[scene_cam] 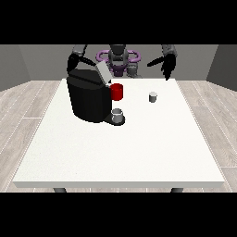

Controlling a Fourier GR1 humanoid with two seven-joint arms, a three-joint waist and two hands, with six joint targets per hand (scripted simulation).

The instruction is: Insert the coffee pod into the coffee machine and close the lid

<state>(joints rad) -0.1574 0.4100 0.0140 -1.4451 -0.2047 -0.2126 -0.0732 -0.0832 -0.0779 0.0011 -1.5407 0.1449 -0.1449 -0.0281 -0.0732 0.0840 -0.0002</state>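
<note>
Surface: large white table (115,152) on dark legs, standing on a pale wood-plank floor with grey walls behind.
Counts: one black coffee machine (88,99), one coffee pod (153,96), one red cup (117,91), one grey cup (118,115), two black hands.
Machine: at the view's left of the table, its grey lid (103,73) tilted up and open.
Pod: small, white, upright on the bare table, right of the machine and well apart from it.
Containers: grey cup sits on the machine's base; red cup is just beside the machine's upper front; their contents cannot be told.
Hand at the view's right (168,65): raised beyond the far edge, fingers seemingly spread, holding nothing.
Hand at the view's left (73,62): behind the machine, fingers not readable.
</note>
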